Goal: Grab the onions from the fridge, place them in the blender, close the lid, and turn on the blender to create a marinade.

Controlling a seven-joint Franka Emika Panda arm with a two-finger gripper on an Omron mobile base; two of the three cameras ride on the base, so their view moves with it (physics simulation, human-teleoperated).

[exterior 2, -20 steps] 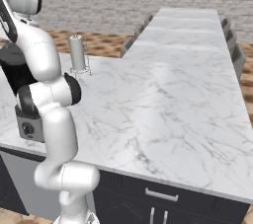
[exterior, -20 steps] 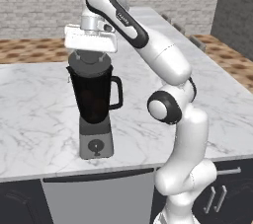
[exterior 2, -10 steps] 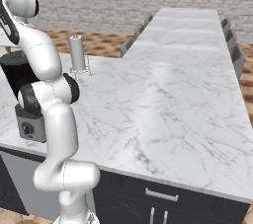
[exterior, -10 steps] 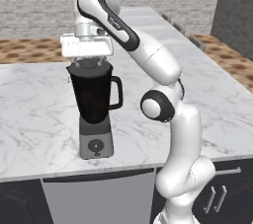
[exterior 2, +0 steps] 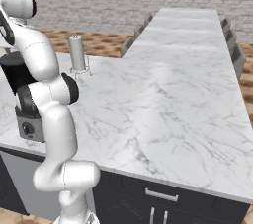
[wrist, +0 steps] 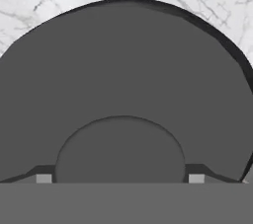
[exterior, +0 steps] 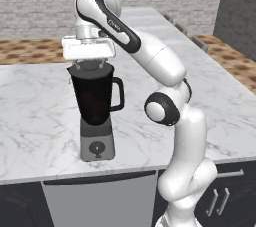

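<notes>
Blender [exterior: 95, 111]: dark tapered jar w/ side handle, on square grey base w/ round dial, standing near the front edge of the worktop [exterior: 35, 116]; in the right base view we catch it partly behind the arm, base w/ dial at the left edge [exterior 2: 28, 127]. Change noted vs. the earlier frames: a second ago the hand sat higher and a bit further right of the jar; half a sec ago it was over the rim; now the tool [exterior: 90, 66] is down right on the jar mouth, white hand body level just above. Lid [wrist: 123, 119]: round flat dark cap w/ raised centre; hand view looks straight down on it at very close range, raised centre sitting between the two finger tips. Tool state: tips stand either side of the raised centre, apparently clamped on it, but contact isn't clear, so we can't tell for certain. We judge the lid is at or nearly at the rim, i.e. the close-lid step is about done; seating can't be confirmed from these views. Onions: jar too dark to see inside, can't say. Next, by our reckoning: let go, lift clear, go for the dial low on the base front. Worktop: white-grey marbled, long island running away to the rear. Also on it: small pale cylinder on a stand [exterior 2: 77, 55], well apart from the blender. Room: grey brick back wall, wood-pattern floor, dark cabinets w/ bar handles below the worktop, chair backs along the far side.
</notes>
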